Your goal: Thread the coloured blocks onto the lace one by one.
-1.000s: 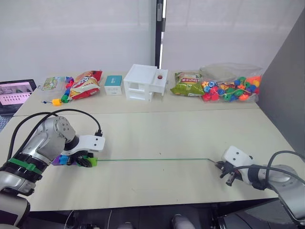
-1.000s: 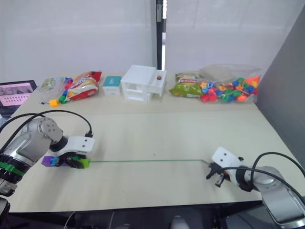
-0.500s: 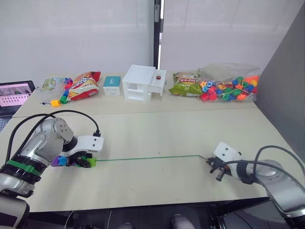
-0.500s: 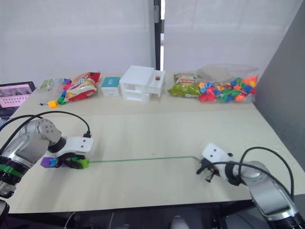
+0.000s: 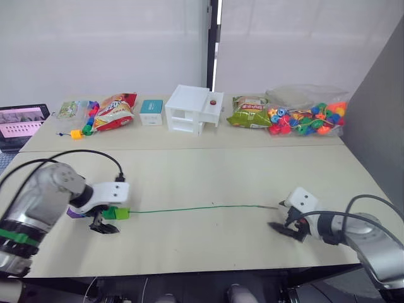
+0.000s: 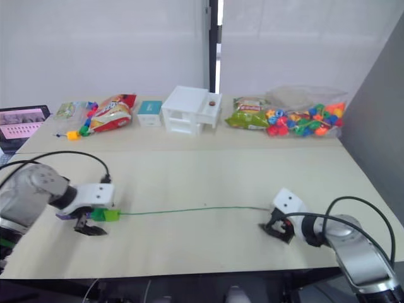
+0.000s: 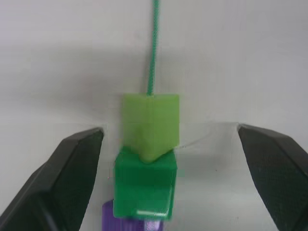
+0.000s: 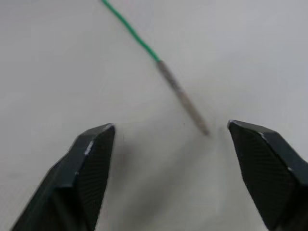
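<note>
Both grippers, left and right, stand wide and hold nothing: the coloured blocks sit strung at the knotted end of the lace on the table, its grey tip lying free between my right fingers. I judge the threading finished, so I should back both arms off straight, without snagging cord. A few seconds ago both grippers gripped; now the lace lies slightly slack.

Head stereo pair looking forward and down over one shared table, wrist cameras close above tabletop
</note>
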Controlling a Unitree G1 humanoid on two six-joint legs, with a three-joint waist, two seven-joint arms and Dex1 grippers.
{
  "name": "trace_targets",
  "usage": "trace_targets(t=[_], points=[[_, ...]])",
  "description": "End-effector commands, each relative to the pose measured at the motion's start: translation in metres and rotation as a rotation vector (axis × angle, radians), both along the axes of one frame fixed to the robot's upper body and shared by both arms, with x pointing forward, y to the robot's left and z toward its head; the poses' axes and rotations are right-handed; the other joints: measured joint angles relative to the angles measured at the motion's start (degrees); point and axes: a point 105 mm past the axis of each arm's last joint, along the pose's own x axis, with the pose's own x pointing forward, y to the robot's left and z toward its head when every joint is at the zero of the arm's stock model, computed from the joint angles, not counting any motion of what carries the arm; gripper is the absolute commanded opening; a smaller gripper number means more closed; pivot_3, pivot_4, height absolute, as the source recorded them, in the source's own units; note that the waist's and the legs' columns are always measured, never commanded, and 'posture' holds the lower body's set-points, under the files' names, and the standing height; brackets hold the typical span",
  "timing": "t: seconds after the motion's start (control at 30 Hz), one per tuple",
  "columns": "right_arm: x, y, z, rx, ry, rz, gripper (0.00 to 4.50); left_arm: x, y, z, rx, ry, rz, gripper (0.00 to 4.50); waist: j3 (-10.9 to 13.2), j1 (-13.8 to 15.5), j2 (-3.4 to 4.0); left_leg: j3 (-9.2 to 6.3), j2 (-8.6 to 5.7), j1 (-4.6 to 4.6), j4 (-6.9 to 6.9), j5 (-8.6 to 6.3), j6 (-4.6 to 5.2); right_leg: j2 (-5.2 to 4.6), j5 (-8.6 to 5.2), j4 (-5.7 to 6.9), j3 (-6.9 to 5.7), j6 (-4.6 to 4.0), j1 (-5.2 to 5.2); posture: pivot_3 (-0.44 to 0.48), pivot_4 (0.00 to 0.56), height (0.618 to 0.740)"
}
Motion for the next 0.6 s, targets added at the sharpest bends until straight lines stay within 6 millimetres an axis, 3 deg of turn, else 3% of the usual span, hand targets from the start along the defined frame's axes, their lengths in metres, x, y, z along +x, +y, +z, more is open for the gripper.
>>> trace_targets(t=[0.03, 0.13, 0.27, 0.43, 0.6], points=[[-0.004, 0.002, 0.027, 0.097, -0.057, 0.014, 4.46, -0.002, 0.002, 0.047, -0.236, -0.161, 0.104, 4.50, 0.0, 0.2, 0.00, 0.01, -0.06, -0.20, 0.00, 0.01, -0.01, -0.08, 0.16, 0.10, 0.01, 0.00, -0.31, 0.000, 0.150, 0.740], [-0.003, -0.003, 0.032, 0.179, -0.067, -0.031, 4.46, -0.015, 0.022, 0.055, -0.406, -0.216, 0.267, 4.50, 0.0, 0.3, 0.00, 0.02, -0.10, -0.27, -0.03, 0.00, -0.01, -0.11, 0.21, 0.22, 0.00, -0.02, -0.45, 0.000, 0.150, 0.740], [-0.004, -0.016, 0.029, 0.231, -0.072, -0.105, 4.46, -0.051, 0.061, 0.033, -0.492, -0.200, 0.488, 4.50, 0.0, -0.4, 0.07, 0.12, -0.05, -0.22, -0.23, -0.02, 0.03, -0.08, 0.20, -0.02, 0.04, -0.03, -0.49, 0.000, 0.150, 0.740], [-0.007, -0.040, 0.017, 0.261, -0.088, -0.219, 4.46, -0.084, 0.091, 0.010, -0.618, -0.245, 0.663, 4.50, 0.1, 0.8, -0.08, 0.13, -0.04, -0.22, -0.21, 0.00, -0.02, -0.13, 0.20, -0.17, 0.00, -0.03, -0.35, 0.000, 0.150, 0.740], [-0.016, -0.068, 0.011, 0.326, -0.114, -0.337, 4.46, -0.112, 0.106, -0.023, -0.652, -0.262, 0.792, 4.50, 0.1, 1.4, -0.08, 0.23, -0.05, -0.17, -0.19, 0.02, -0.06, -0.17, 0.20, -0.29, 0.02, -0.03, -0.26, 0.000, 0.150, 0.740]])
